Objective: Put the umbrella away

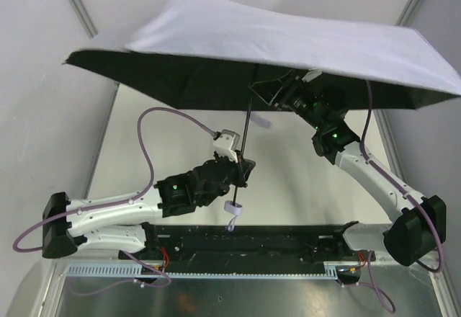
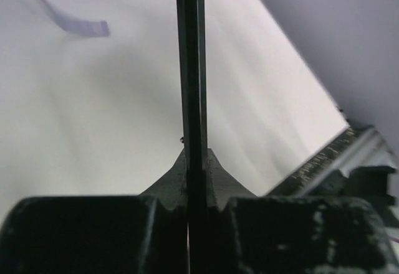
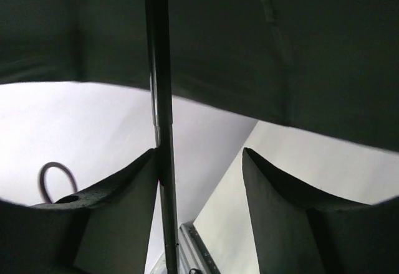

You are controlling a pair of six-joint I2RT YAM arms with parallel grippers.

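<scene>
The left arm reaches forward low, elbow bent — the left gripper [image 2: 194,168] is pinched tight on the umbrella shaft [image 2: 190,68]. The right arm stretches up and inward, wrist raised — the right gripper [image 3: 199,159] has its jaws parted.

A white tabletop [image 1: 302,187] is enclosed by pale grey walls [image 1: 36,21].
The walls are framed by slanted metal struts [image 1: 75,3], and a black rail [image 1: 252,239] is fixed along the near edge.

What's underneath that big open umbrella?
Its black shaft, the left gripper clamped on it low down, the right gripper open around it higher up, and the table. The canopy hides the table's far end.
</scene>
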